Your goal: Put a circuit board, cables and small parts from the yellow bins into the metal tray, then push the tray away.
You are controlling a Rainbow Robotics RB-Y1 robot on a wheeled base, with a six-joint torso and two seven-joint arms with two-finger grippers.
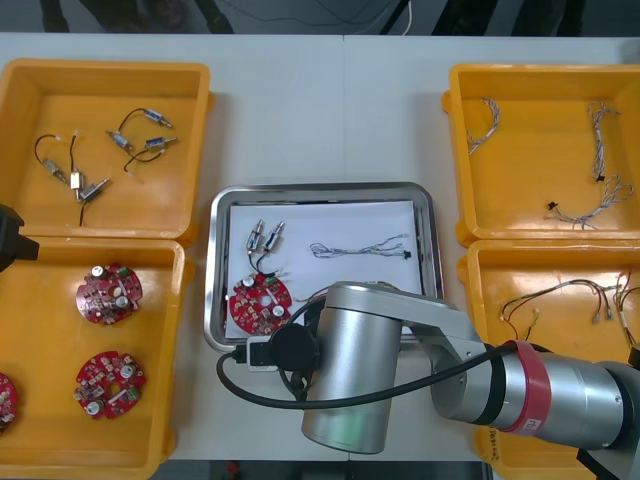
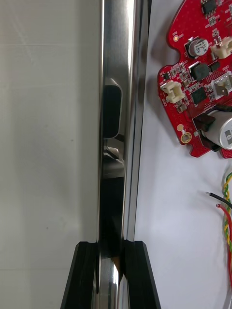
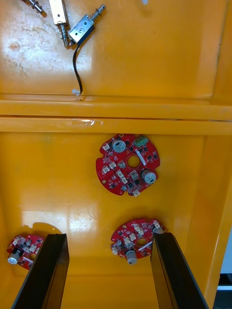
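Looks like loading is done and we're at the push step. The tray (image 1: 213,300) has a board (image 1: 260,303) in its near-left corner, small parts (image 1: 266,237) just beyond that, and a cable (image 1: 360,245) across its middle (there's a red and yellow cable (image 2: 227,217) in there too, next to the board).

The right gripper (image 2: 110,245) is at the tray's near rim, fingers pinching the rim between them, one on the table side and one inside the tray. So I'd say the grip is set. The next move is a straight shove toward the far edge of the table, keeping the tray square so it doesn't catch the bins on either side or rattle the loose bits.

The left gripper (image 3: 110,236) hangs over the bin (image 3: 48,183) left of the tray, fingers spread wide, holding nothing.
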